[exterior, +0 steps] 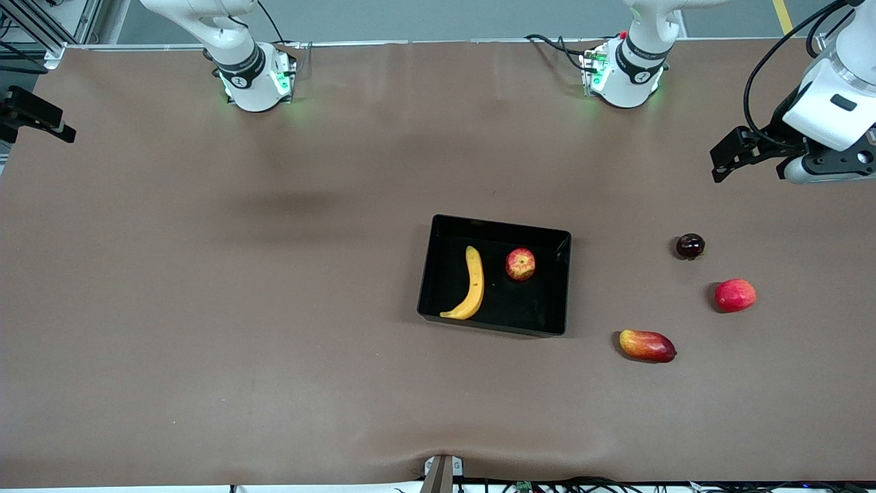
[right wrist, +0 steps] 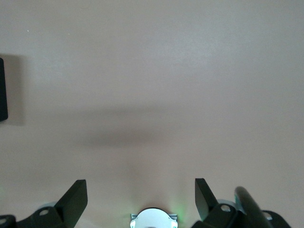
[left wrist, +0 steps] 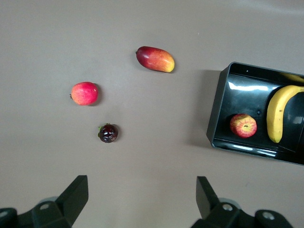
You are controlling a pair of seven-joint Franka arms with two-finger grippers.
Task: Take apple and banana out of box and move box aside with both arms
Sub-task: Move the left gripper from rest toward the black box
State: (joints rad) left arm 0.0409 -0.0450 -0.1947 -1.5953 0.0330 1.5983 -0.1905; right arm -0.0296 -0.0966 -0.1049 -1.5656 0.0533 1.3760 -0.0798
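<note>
The black box (exterior: 430, 274) stands on the brown table near its middle. The yellow banana (exterior: 470, 284) and the streaked red apple (exterior: 520, 264) lie inside it, side by side and apart. The left wrist view also shows the box (left wrist: 219, 109), the banana (left wrist: 278, 114) and the apple (left wrist: 243, 126). My left gripper (left wrist: 142, 186) is open and empty, up in the air over the left arm's end of the table (exterior: 736, 154). My right gripper (right wrist: 141, 187) is open and empty, high over the table by its own base (right wrist: 153, 219). It is at the left edge of the front view.
Three loose fruits lie between the box and the left arm's end of the table: an oblong red-yellow mango (exterior: 647, 345), a plain red round fruit (exterior: 735, 295) and a small dark fruit (exterior: 690, 246). My black right gripper juts in at the right arm's end.
</note>
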